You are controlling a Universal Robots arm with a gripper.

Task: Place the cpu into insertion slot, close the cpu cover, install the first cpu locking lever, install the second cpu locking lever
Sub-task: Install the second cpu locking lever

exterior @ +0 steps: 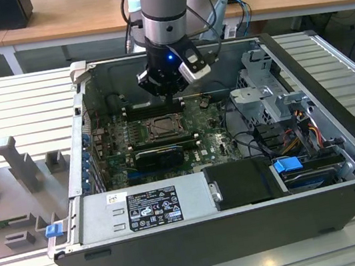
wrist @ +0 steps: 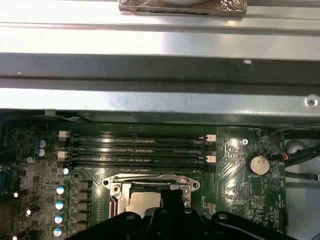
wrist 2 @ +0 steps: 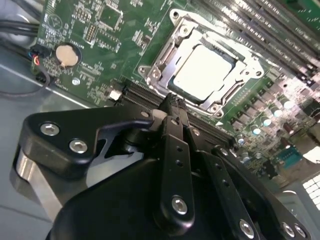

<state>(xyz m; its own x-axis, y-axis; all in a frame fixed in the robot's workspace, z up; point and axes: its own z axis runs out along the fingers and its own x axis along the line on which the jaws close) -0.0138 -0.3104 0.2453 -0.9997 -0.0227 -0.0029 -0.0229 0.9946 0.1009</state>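
The cpu (wrist 2: 202, 72) lies flat in the insertion slot (exterior: 161, 127) on the green board, its pale face showing. Around it the silver cpu cover (wrist 2: 162, 57) is folded down as a frame, and the chip shows through its window. In the first wrist view the cover (wrist: 150, 180) and cpu (wrist: 140, 201) sit just beyond the fingertips. My gripper (wrist 2: 172, 102) hangs over the socket's near edge with its black fingers (wrist 2: 175, 150) pressed together and nothing between them. In the exterior view the gripper (exterior: 170, 93) hovers above the board, just behind the socket.
Several long memory slots (wrist: 135, 150) run beside the socket. A coin battery (wrist: 257, 163) and black cables (wrist 2: 15, 30) lie at the board's edge. The metal case wall (wrist: 160, 100) stands close behind. A drive cage (exterior: 265, 92) and a power supply (exterior: 142, 209) also occupy the case.
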